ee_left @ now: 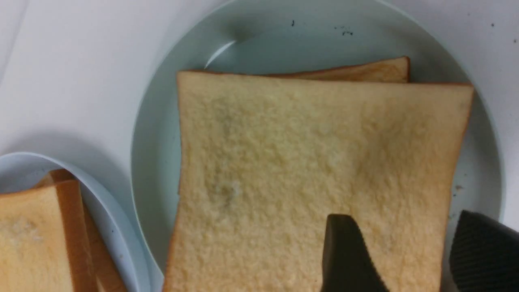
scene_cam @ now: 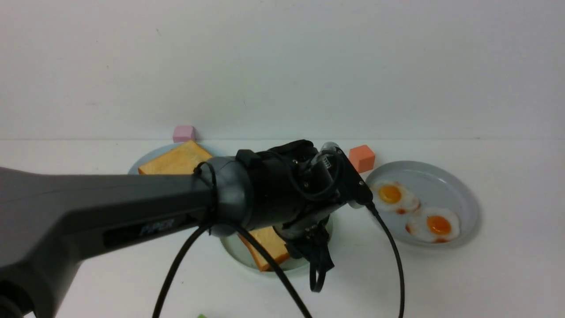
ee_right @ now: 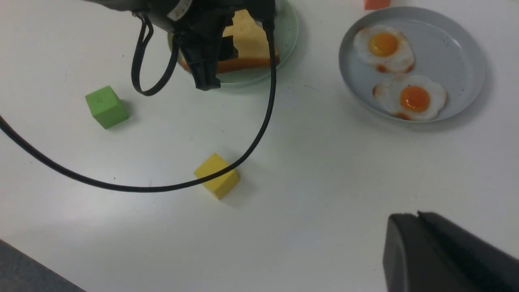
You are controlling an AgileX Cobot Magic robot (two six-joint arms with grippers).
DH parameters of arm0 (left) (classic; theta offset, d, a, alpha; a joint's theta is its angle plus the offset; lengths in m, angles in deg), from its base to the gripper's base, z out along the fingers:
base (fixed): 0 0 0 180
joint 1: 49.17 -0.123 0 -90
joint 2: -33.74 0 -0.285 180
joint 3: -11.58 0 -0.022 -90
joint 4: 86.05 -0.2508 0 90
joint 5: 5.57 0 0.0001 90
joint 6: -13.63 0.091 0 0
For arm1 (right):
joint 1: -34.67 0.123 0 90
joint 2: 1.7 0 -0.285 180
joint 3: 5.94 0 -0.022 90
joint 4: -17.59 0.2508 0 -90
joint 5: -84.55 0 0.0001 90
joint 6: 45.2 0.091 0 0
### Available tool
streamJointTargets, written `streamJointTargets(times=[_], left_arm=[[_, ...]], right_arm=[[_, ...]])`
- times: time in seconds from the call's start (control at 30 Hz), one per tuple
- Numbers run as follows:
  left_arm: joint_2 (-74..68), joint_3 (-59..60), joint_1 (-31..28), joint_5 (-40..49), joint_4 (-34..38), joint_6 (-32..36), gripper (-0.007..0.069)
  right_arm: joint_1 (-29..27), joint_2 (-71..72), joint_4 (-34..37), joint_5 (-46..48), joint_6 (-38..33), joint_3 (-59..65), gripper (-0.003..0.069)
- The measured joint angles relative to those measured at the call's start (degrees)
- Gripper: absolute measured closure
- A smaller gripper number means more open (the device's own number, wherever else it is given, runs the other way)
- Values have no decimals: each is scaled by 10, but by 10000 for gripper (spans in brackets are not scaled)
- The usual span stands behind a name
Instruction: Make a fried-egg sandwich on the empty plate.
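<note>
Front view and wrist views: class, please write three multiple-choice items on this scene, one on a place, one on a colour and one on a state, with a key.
1. Where do the two fried eggs lie?
A) On the mint-green plate
B) On the grey plate
C) On the pale blue plate

2. What colour is the block right beside the grey plate?
A) Orange
B) Green
C) Yellow

3. How do the fingers of the left gripper stand?
A) Pressed together
B) Crossed over each other
C) Apart

Key:
1 B: the front view shows both eggs inside the grey plate's rim.
2 A: in the front view, the block at that plate's edge is orange.
3 C: the left wrist view shows a wide gap between the fingertips.
</note>
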Motion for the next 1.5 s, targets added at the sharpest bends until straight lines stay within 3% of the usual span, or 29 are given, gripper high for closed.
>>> streamJointTargets(times=[0.27, 0.4, 0.5, 0.57, 0.6, 0.63, 0.9, 1.07, 1.3, 1.5], left_arm=[[20, 0, 0, 10, 61, -2, 230], [77, 0, 0, 11, 94, -21, 277], [200, 1, 0, 17, 138, -42, 449], [250, 5, 0, 17, 147, -44, 523], [327, 22, 0, 14, 154, -46, 610], [371, 39, 0, 8, 156, -46, 638], [670, 274, 0, -113, 178, -58, 638], [846, 476, 0, -251, 179, -98, 638], [941, 604, 0, -302, 179, -105, 638], [949, 625, 0, -297, 179, -105, 638]], right_arm=[[0, 0, 0, 0, 0, 0, 610], [0, 0, 0, 1, 0, 0, 608], [0, 0, 0, 1, 0, 0, 603], [0, 0, 0, 1, 0, 0, 602], [0, 0, 0, 1, 0, 0, 601], [0, 0, 0, 1, 0, 0, 599], [0, 0, 0, 0, 7, 0, 590], [0, 0, 2, -2, 36, 0, 586], [0, 0, 7, -2, 47, 0, 581], [0, 0, 7, -1, 47, 0, 573]])
